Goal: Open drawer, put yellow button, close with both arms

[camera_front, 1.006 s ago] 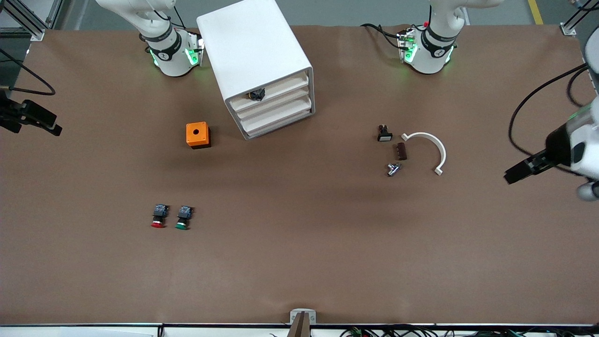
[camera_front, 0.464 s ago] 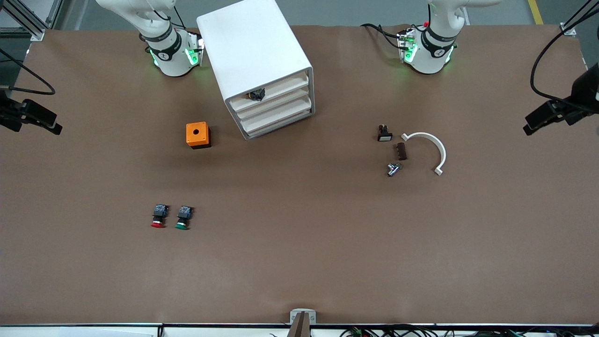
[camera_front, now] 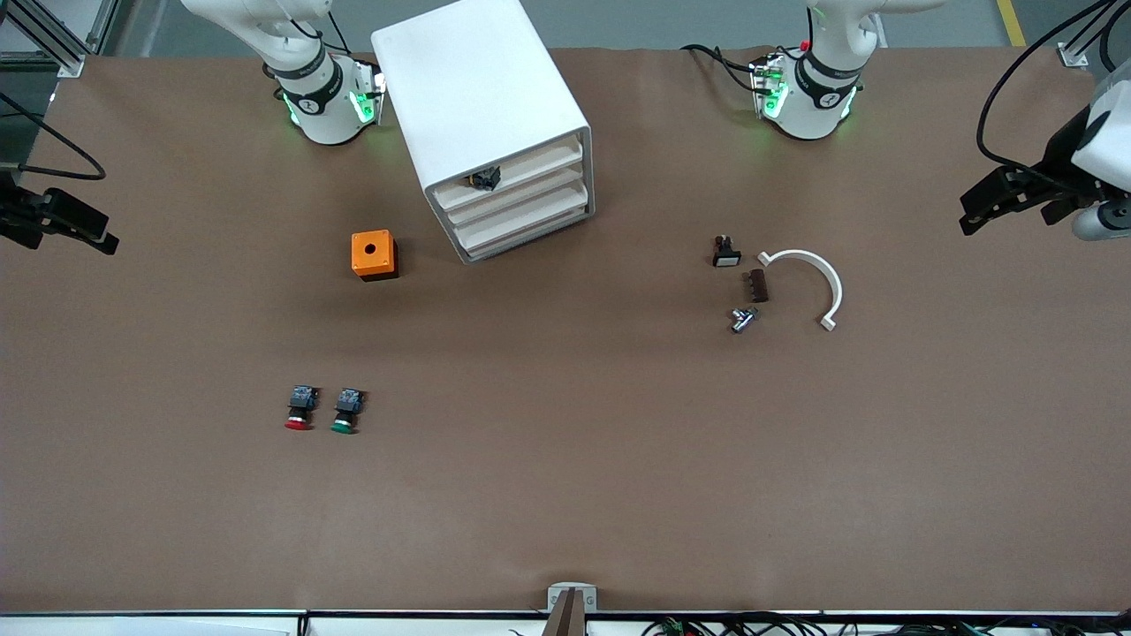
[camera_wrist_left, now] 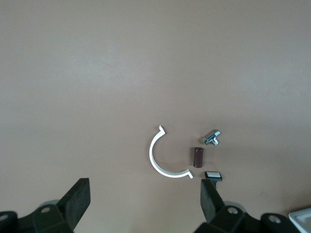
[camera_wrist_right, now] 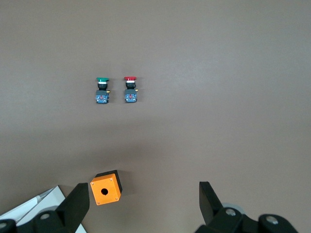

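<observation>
The white cabinet [camera_front: 482, 84] stands between the arms' bases. Its top drawer [camera_front: 530, 165] stands about level with the two lower ones. The yellow button [camera_front: 483, 179] shows as a small dark body with an orange spot at the top drawer's front edge. My left gripper [camera_front: 969, 215] is open and empty in the air at the left arm's end of the table; its wrist view [camera_wrist_left: 144, 201] looks down on small parts. My right gripper [camera_front: 104, 243] is open and empty at the right arm's end; it also shows in its wrist view [camera_wrist_right: 143, 204].
An orange box [camera_front: 374, 254] with a hole sits beside the cabinet, also in the right wrist view [camera_wrist_right: 106, 187]. Red-capped [camera_front: 299, 409] and green-capped [camera_front: 346, 412] buttons lie nearer the camera. A white half ring [camera_front: 817, 278], brown block [camera_front: 758, 285], metal fitting [camera_front: 743, 319] and black switch [camera_front: 725, 253] lie together.
My left gripper has swung toward the bases' side of the table at the left arm's end. The right gripper and the cabinet have stayed as they were.
</observation>
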Controlling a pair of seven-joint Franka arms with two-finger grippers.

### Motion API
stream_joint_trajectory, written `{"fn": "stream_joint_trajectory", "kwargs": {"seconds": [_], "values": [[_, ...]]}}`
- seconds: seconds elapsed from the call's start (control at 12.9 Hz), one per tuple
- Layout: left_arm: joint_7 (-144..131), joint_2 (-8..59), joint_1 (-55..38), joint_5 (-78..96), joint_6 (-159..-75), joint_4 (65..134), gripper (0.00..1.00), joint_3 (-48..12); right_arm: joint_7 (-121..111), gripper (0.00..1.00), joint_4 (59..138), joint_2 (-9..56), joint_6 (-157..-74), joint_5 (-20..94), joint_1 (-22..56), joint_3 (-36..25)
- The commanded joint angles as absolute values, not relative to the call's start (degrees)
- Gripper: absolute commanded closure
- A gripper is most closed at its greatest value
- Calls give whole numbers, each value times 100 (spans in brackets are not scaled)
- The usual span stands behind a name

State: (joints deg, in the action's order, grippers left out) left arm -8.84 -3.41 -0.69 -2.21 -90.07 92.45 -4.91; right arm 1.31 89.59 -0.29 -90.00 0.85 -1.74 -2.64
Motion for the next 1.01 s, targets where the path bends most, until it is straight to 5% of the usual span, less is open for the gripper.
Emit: {"fn": "stream_joint_trajectory", "kwargs": {"seconds": [0.0, 0.93], "values": [[-642, -492, 53, -255, -9017, 9352, 0, -738, 167, 0, 8859, -9, -8895, 0, -272, -158], [-483, -519, 422, -255, -9026, 9396, 0, -1046, 176, 0, 8859, -18, -8842, 0, -299, -158]]}}
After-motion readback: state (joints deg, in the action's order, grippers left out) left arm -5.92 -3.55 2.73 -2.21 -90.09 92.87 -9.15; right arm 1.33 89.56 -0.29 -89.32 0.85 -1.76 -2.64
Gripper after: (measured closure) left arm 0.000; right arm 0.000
